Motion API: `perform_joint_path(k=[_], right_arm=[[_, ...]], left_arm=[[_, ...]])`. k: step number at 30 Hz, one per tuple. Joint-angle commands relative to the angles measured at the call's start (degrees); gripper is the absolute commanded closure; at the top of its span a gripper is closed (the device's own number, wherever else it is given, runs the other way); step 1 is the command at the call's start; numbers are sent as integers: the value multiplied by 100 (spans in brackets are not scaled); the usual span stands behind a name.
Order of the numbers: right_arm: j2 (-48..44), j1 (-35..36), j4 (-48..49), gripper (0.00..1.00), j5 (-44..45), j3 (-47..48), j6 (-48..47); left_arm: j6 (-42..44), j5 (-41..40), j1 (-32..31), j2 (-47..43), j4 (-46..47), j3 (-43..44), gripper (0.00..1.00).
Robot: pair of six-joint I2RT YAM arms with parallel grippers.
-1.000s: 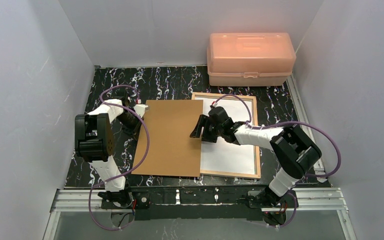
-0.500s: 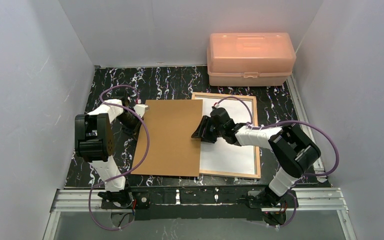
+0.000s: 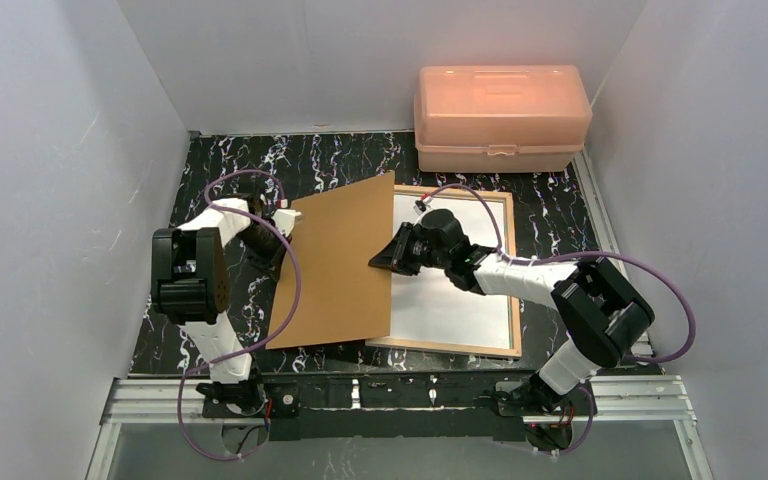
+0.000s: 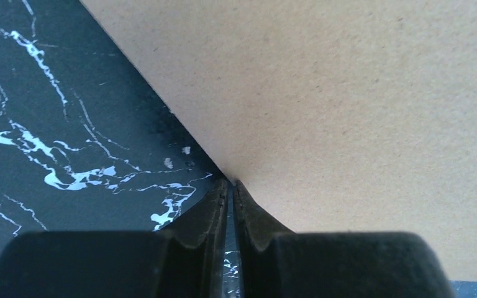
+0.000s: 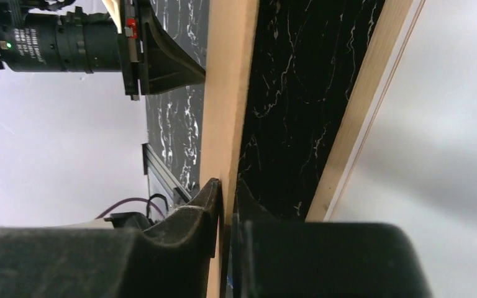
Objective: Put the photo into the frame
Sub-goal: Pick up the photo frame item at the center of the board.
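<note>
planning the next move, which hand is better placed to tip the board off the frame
Right, probably: the right hand pinches the raised edge of the board by the frame, while the left hand rests against the low far edge, more a pivot.

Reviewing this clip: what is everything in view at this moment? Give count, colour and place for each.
backing board: 1, brown, centre-left of the table, right edge raised, held by the right gripper
frame: 1, light wood border, lying flat on the right, beside the board
white sheet: 1, white, filling the frame's opening
storage box: 1, translucent orange, lid closed, back right by the wall
table: 1, black with white marbling
walls: white, on three sides
left gripper: 1, black, closed, tips against the board's left edge
right gripper: 1, black, closed on the board's raised right edge
</note>
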Motion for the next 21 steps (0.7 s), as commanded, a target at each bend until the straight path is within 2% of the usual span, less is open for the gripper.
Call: perform_joint_path(k=[1,4,7,9,11,13,16,21], right_arm=[[-134,59,-355,89,-66,506,-154],[-272,63,-596,98,120,720,-178],[-417,57,-896,99,366,1089,-156],[-445,58,-996,99,507,1390,-58],[-414,61,-1061,99,591,1757,54],[-308,56,-1123,99,655,2140,237],[-153,19,-1032,99,724,2626,657],[-11,3,-731,99,729,3186,1409]], left_arm=[[127,657,-150,-392,-346,148,90],[337,856,-138,-1075,-603,486,71],[640,1264,-117,-1938,-777,816,41],[913,1778,-98,-2614,-908,995,27],[1317,2590,-89,-3324,-1302,1218,19],[1646,3300,-97,-4019,-1615,1335,6],[2120,3630,-110,-4897,-1935,1348,1],[3454,3398,-124,-5891,-2711,906,2]])
